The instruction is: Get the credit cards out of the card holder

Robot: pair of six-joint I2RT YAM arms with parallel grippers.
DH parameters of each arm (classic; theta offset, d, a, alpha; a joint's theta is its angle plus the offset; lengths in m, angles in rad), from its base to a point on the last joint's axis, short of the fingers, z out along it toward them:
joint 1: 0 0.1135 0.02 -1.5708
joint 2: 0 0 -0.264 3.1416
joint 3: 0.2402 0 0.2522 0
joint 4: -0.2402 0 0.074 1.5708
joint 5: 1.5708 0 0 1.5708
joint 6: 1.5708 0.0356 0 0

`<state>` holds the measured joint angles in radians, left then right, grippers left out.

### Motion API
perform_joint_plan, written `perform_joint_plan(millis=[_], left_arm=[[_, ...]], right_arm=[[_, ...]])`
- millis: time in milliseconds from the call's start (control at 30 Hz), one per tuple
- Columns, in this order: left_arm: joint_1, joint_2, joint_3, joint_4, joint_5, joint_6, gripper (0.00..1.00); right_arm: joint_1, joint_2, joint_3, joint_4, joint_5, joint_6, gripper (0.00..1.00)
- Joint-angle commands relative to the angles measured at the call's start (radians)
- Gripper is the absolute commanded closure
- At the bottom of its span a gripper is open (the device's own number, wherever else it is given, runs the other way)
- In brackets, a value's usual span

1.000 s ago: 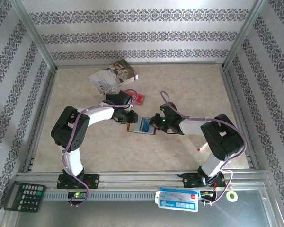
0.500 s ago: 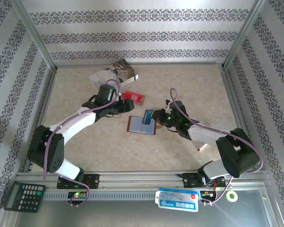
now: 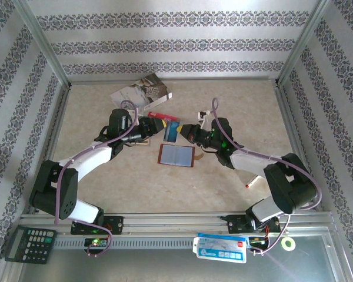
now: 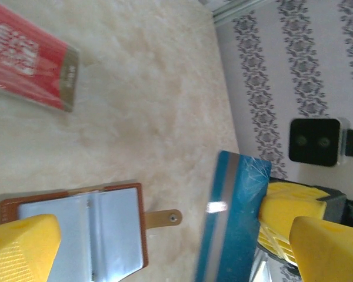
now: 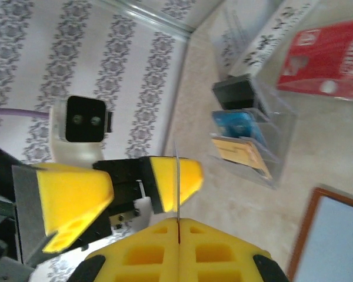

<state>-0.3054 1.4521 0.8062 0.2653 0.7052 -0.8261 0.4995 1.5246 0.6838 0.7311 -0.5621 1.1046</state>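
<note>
The card holder (image 3: 176, 155) lies open on the desk (image 3: 235, 106), its pockets apparently empty. Just beyond it the right hand (image 3: 182, 134) pinches a blue credit card (image 4: 235, 211) clear of it, with a handover to the left hand seemingly next. The left hand (image 3: 152, 130) gapes wide alongside. Farther beyond, a red card (image 3: 165, 117) lies out.

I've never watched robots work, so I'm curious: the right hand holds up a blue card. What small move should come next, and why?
Probably the left hand should ease forward until the blue card sits within its grasp, then close. The right hand pinches that card clear of the open card holder, and the left hand stands open facing it.
</note>
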Motion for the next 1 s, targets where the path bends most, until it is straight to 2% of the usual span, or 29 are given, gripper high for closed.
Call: perform_joint_plan(millis=[0,133,400,867,967], left_arm=[[0.004,-0.009,0.041,0.084,0.11,-0.03,0.01],[0.004,0.005,0.052,0.094,0.131,-0.055,0.08],[0.004,0.043,0.05,0.256,0.206,-0.162,0.37],[0.003,0.03,0.051,0.238,0.195,-0.145,0.83],[0.006,0.027,0.046,0.232,0.171,-0.152,1.0]], right_arm=[[0.001,0.037,0.04,0.162,-0.079,0.073,1.0],[0.015,0.035,0.064,0.132,-0.076,0.054,1.0],[0.015,0.038,0.062,0.126,-0.082,0.064,1.0],[0.008,0.045,0.053,0.142,-0.092,0.079,1.0],[0.008,0.045,0.047,0.156,-0.093,0.078,0.98]])
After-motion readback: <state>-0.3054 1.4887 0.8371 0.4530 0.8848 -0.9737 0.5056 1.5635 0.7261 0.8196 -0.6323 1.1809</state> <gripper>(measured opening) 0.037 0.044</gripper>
